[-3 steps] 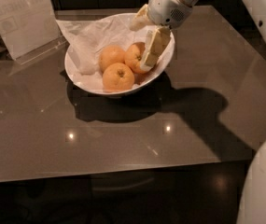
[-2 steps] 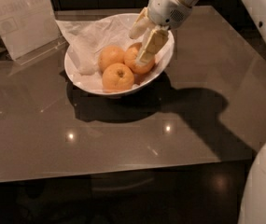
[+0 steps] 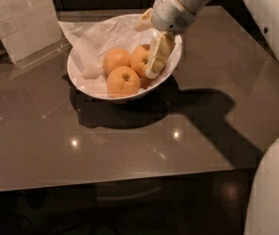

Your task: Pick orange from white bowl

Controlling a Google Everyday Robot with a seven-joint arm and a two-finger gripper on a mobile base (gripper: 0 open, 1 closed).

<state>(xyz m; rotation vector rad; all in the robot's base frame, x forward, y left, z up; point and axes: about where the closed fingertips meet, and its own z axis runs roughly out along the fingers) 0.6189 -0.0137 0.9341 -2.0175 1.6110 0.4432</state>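
The white bowl [image 3: 87, 84] stands on the grey table, lined with crumpled white paper [image 3: 97, 38]. Three oranges lie in it. The deepest-coloured orange [image 3: 139, 60] is at the right, a paler one [image 3: 116, 60] is at the left and another [image 3: 123, 81] is in front. My gripper [image 3: 148, 48] reaches down into the bowl's right side from the upper right. It is open. One cream finger [image 3: 157, 55] lies along the right side of the right orange and hides part of it. The other finger [image 3: 143, 22] stands off above the orange near the bowl's back rim.
A clear plastic sign stand [image 3: 19, 18] with a paper sheet stands at the back left, close to the bowl. The table's front edge [image 3: 114, 177] runs across the lower part of the view. Part of the robot's white body [image 3: 276, 190] fills the lower right corner.
The gripper has sunk slightly lower and a little to the left beside the right orange. The oranges and the bowl have not moved.
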